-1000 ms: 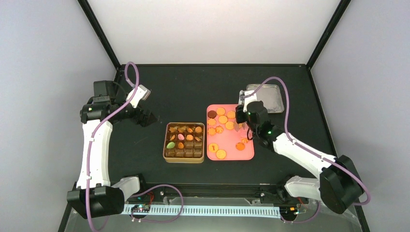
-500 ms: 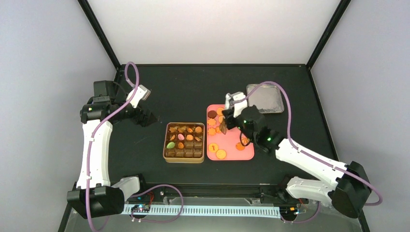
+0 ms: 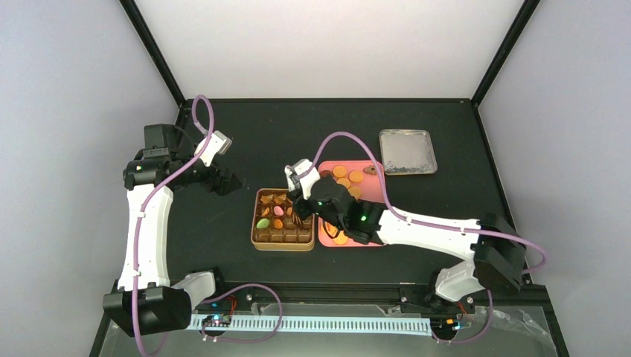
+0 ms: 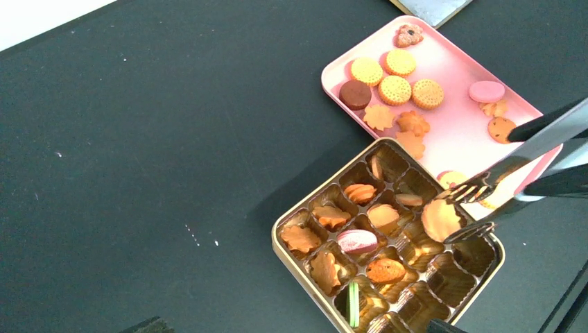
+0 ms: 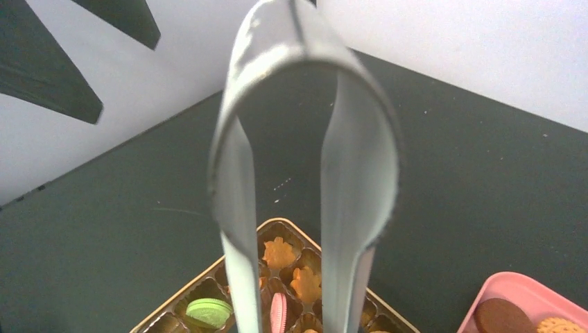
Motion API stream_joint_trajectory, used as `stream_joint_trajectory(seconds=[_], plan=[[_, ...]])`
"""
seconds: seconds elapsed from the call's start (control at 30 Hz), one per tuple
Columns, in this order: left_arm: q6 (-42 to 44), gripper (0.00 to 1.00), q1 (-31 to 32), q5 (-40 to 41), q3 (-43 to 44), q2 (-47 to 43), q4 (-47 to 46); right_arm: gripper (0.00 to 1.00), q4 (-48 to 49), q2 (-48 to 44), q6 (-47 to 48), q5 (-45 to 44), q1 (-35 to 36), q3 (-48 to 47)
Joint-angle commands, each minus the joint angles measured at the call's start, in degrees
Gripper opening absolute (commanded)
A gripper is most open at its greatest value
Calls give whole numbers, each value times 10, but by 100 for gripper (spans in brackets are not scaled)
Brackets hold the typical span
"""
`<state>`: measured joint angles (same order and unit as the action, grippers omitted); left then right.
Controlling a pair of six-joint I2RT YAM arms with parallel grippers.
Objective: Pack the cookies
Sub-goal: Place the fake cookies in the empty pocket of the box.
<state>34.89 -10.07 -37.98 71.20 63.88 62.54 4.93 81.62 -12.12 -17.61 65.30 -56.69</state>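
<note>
Jaws of left gripper (image 3: 226, 181) spread wide, nothing held, positioned well left of gold square tin (image 3: 256, 239). Tin's brown compartments partly filled with cookies (image 4: 331, 216). Over tin, right gripper (image 3: 303, 202) clamped narrow on silver metal tongs (image 4: 516, 158); round golden cookie (image 4: 441, 220) pinched between tong tips above tin's right side. More cookies spread on pink rectangular tray (image 4: 454, 142), set just beside tin. Grey metal tray (image 3: 407, 152) seen far right, apart from the pink one.
</note>
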Motion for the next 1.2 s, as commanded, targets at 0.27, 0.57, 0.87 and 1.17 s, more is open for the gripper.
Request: stream_joint_trajectory(seconds=[0.27, 0.57, 0.87, 1.17], plan=[[-2, 98, -4, -14, 9, -9, 9, 33, 26, 43, -19, 36, 1, -38], [3, 98, -5, -9, 4, -17, 13, 42, 29, 52, -27, 58, 2, -39], [6, 98, -5, -6, -1, -24, 14, 30, 29, 40, -26, 38, 1, -45], [5, 98, -6, -6, 0, -22, 13, 22, 23, 57, -26, 39, 0, -55]])
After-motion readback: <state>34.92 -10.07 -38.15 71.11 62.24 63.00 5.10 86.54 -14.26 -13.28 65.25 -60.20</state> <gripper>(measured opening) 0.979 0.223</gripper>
